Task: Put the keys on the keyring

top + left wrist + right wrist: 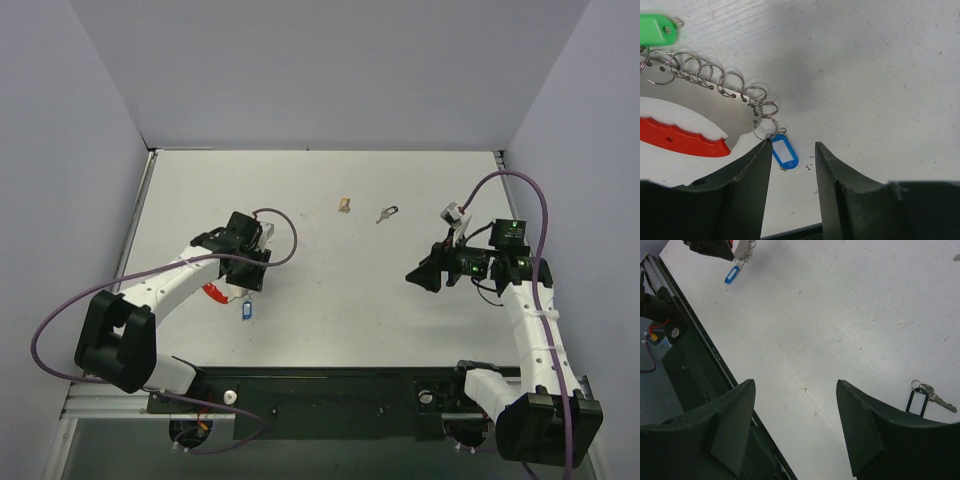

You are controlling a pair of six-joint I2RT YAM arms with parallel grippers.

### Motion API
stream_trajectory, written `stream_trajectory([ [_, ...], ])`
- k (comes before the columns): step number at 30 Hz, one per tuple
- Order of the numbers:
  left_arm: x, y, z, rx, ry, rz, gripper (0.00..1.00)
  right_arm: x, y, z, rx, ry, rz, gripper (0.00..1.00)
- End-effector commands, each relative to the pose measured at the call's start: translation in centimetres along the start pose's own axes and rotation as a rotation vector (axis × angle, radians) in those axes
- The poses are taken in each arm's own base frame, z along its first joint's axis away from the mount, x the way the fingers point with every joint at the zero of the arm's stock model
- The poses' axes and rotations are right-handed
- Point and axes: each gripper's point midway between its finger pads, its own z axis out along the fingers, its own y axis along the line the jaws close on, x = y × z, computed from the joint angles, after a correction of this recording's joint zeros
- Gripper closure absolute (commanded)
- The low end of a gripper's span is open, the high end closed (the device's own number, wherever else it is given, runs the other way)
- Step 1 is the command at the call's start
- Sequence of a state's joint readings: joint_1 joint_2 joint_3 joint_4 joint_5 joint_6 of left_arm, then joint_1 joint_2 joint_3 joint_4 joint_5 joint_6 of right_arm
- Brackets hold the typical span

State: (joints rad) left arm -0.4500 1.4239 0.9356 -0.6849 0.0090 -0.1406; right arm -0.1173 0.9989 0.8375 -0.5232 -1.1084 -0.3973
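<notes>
- Your left claw [791, 146] stands open directly over the keyring [715, 82], gripping nothing.
- Its fingers [747, 185] straddle the keyring's blue tag [785, 152], which lies flat on the counter [880, 75] close to one fingertip. You cannot tell whether they touch.
- From that tag, the keyring's chain of small wire rings curves away to a green tag [655, 27]. A red piece [680, 137] and a white piece [685, 112] lie inside the curve.
- Your right claw [794, 385] is also spread wide and empty, well apart from the keyring and well above bare counter.
- The keys [935, 398], silver with a black head, lie on the counter well apart from the keyring, some way off from your right claw.
- A small tan item [344, 205] lies beyond the keyring, nearer the keys. It is too small to identify.
</notes>
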Motion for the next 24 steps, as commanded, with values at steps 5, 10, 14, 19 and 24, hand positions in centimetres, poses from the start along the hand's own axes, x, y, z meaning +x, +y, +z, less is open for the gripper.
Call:
stream_trajectory([
  [5, -2.0, 0.7, 1.2, -0.074, -0.085, -0.184, 0.51, -0.8, 0.2, -0.1, -0.029, -0.015, -0.02, 0.39],
  [10, -2.1, 0.9, 1.7, -0.103, -0.115, -0.278, 0.51, -0.8, 0.2, -0.1, -0.028, -0.013, -0.022, 0.39],
  [14, -2.8, 1.3, 1.7, -0.123, -0.177, -0.332, 0.51, -0.7, 0.2, 0.0, -0.031, -0.01, -0.019, 0.39],
  [19, -2.5, 2.1, 1.9, -0.168, -0.183, -0.335, 0.52, -0.7, 0.3, -0.1, -0.031, -0.009, -0.025, 0.39],
  [24, -2.6, 2.0, 2.1, -0.162, -0.177, -0.341, 0.53, -0.7, 0.3, -0.1, -0.036, -0.005, -0.024, 0.39],
])
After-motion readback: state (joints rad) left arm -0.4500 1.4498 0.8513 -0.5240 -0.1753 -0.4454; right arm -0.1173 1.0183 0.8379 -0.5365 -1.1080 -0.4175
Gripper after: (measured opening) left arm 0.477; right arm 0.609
